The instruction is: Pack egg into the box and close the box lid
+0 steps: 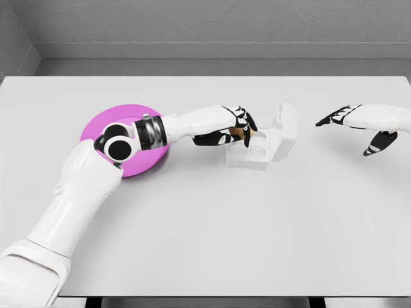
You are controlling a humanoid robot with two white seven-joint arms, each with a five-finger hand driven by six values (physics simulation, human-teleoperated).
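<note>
Brown egg [239,132] sits pinched in my left hand's [232,126] curled fingers [247,119], at the far-left corner of the open box [252,149], its lid [283,131] raised. My right hand [359,122] hovers loosely spread, holding nothing.

A big white table [212,244] is seen across most of the picture. A round pink plate [96,125] is set on the table, on the left side. Only part of the plate is shown, because some of it is covered. A grey wall [212,22] is seen behind the table. A strip of grey floor [212,67] is seen between the table and the wall.
</note>
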